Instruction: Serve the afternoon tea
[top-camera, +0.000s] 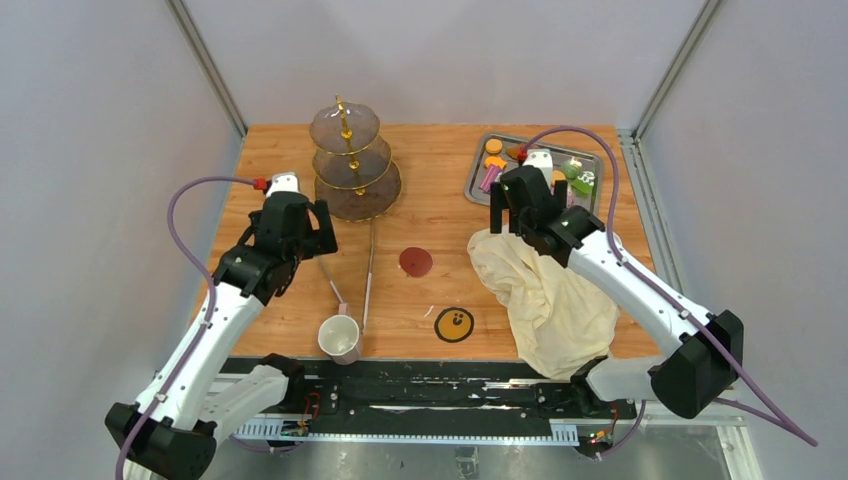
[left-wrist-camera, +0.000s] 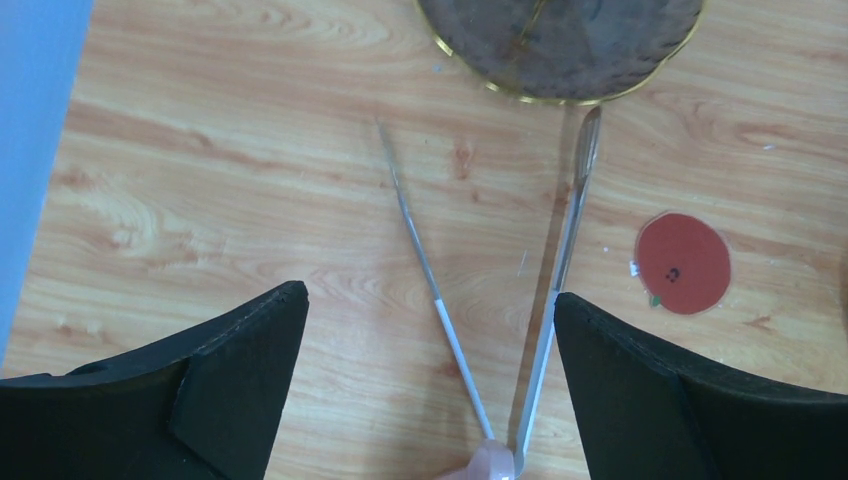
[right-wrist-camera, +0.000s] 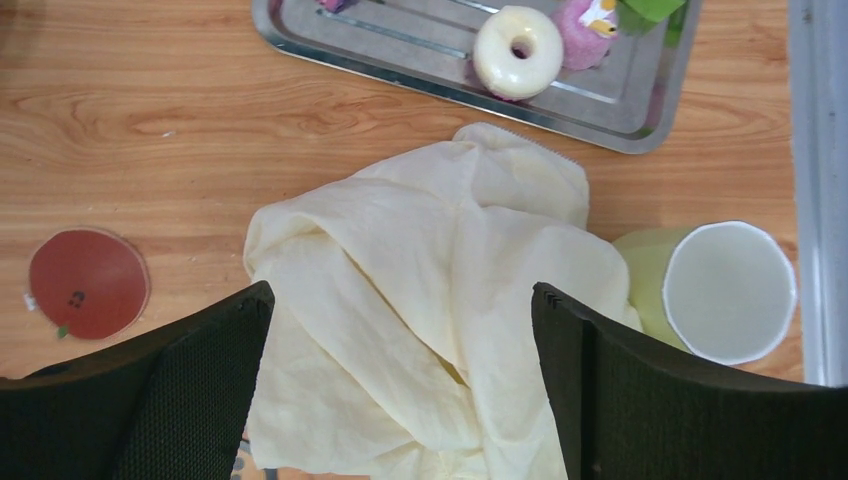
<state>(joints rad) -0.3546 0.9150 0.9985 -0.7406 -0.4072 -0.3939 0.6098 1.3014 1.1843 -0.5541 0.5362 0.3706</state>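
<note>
The three-tier smoky glass stand (top-camera: 352, 160) with its gold stem stands at the back left, all tiers bare; its lowest tier (left-wrist-camera: 560, 45) shows in the left wrist view. Small cakes (top-camera: 577, 176) and orange macarons (top-camera: 493, 148) lie in the steel tray, along with a white donut (right-wrist-camera: 517, 50). A pale pink mug (top-camera: 340, 338) stands near the front edge. A pale green mug (right-wrist-camera: 725, 290) sits beside the cream cloth. My left gripper (left-wrist-camera: 428, 297) hovers open over two long utensils. My right gripper (right-wrist-camera: 401, 290) hangs open above the cloth, holding nothing.
The crumpled cream cloth (top-camera: 545, 295) covers the right front of the table. The steel tray (top-camera: 478, 185) is at the back right. Two long utensils (left-wrist-camera: 565, 250) lie between stand and pink mug. A red coaster (top-camera: 416, 261) and a yellow one (top-camera: 454, 324) lie mid-table.
</note>
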